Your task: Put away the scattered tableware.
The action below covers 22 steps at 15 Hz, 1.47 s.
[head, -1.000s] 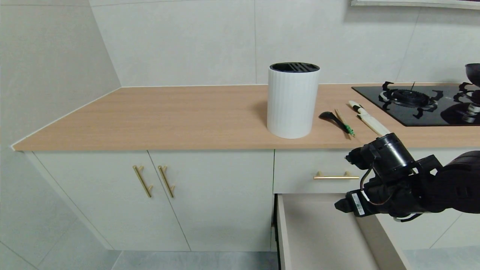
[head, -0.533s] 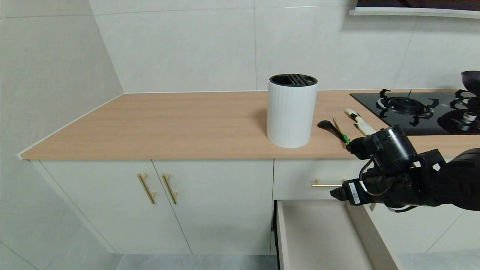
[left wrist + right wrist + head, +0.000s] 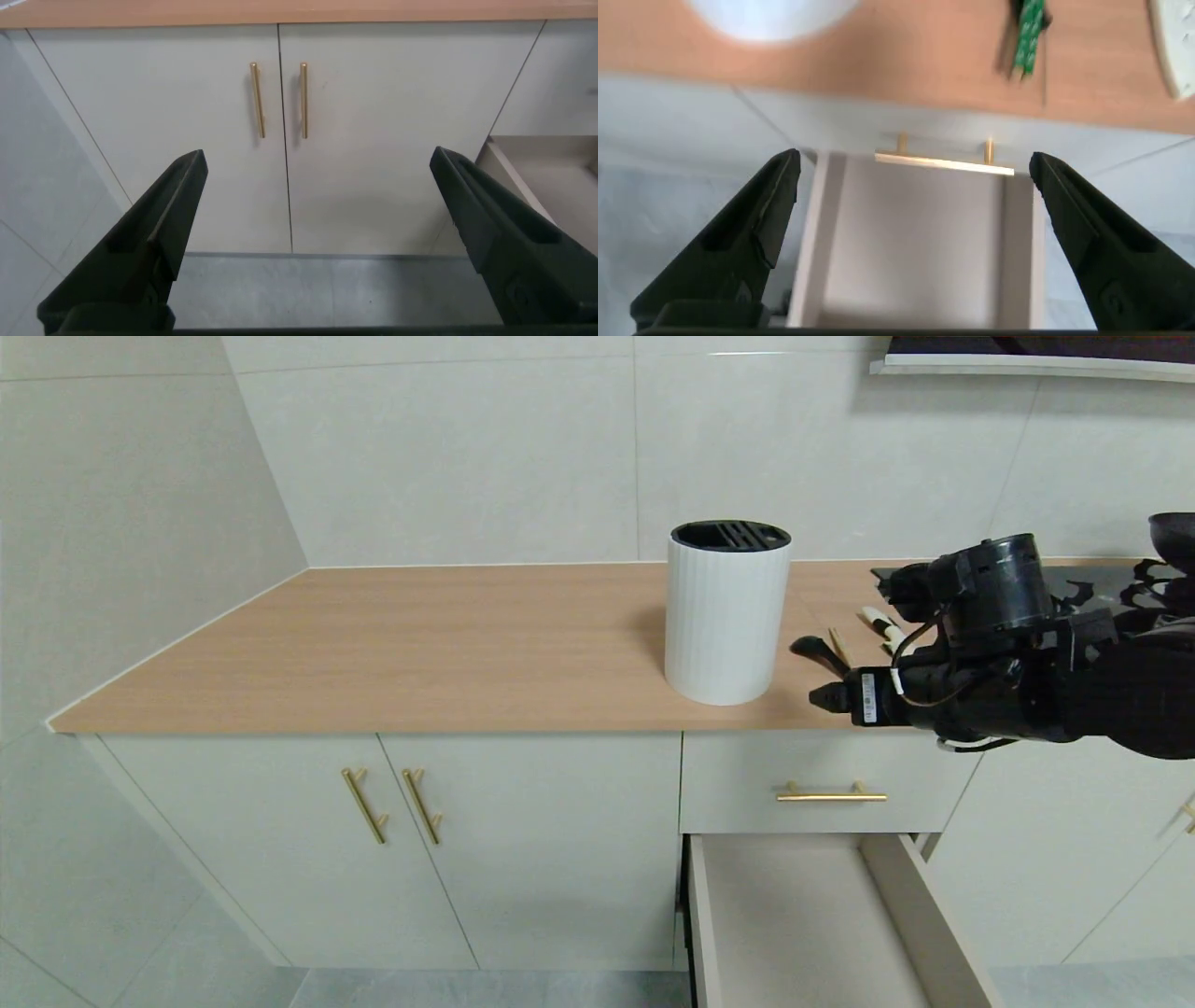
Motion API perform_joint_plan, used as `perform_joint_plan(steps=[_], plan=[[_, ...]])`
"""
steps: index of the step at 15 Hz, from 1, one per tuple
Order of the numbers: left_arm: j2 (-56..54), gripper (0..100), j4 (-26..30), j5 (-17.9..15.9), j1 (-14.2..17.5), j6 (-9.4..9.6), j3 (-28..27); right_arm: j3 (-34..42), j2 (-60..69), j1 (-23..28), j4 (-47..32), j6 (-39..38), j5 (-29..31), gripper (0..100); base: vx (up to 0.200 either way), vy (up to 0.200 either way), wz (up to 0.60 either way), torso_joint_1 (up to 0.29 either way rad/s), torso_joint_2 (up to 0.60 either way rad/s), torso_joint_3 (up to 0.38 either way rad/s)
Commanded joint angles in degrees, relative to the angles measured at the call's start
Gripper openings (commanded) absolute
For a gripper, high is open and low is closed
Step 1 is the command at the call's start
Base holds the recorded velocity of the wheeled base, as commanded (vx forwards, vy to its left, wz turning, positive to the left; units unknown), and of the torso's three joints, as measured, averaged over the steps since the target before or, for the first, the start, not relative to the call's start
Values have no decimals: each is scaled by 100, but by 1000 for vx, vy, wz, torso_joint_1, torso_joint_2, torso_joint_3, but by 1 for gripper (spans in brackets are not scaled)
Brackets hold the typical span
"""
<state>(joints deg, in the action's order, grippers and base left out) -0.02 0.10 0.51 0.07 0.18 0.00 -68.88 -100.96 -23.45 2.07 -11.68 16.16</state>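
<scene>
The right gripper (image 3: 913,245) is seen spread wide in its wrist view, above the open drawer (image 3: 915,289). The chopsticks (image 3: 1027,28) are shown on the counter (image 3: 420,644) beyond. A black spoon (image 3: 810,648), a white knife (image 3: 882,621) and the white holder (image 3: 724,616) to their left are added by the head view. The left gripper (image 3: 318,233) is likewise spread, facing cupboard doors (image 3: 374,140).

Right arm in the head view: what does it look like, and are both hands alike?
The right arm is bulky and glossy black, with a round black cylinder on its wrist, a thin looping cable and a white printed label. The right hand and left hand look alike: each has two black, wedge-shaped fingers.
</scene>
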Motion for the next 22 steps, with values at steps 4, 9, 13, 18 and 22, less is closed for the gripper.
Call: perform_joint_plan(steps=[4, 9, 13, 18, 22], plan=[[2, 100, -1, 2, 1, -1, 0, -416, -521, 271, 56, -168, 405, 100, 0, 0, 0, 0, 0, 0], [2, 100, -1, 2, 1, -1, 0, -838, -1145, 605, 56, -388, 537, 100, 0, 0, 0, 0, 0, 0], [2, 100, -1, 2, 1, -1, 0, -891, -1312, 632, 65, -397, 546, 100, 0, 0, 0, 0, 0, 0], [2, 100, -1, 2, 1, -1, 0, -935, -1435, 711, 179, -397, 546, 100, 0, 0, 0, 0, 0, 0], [2, 100, -1, 2, 1, -9, 0, -935, -1444, 711, 179, -397, 546, 100, 0, 0, 0, 0, 0, 0]])
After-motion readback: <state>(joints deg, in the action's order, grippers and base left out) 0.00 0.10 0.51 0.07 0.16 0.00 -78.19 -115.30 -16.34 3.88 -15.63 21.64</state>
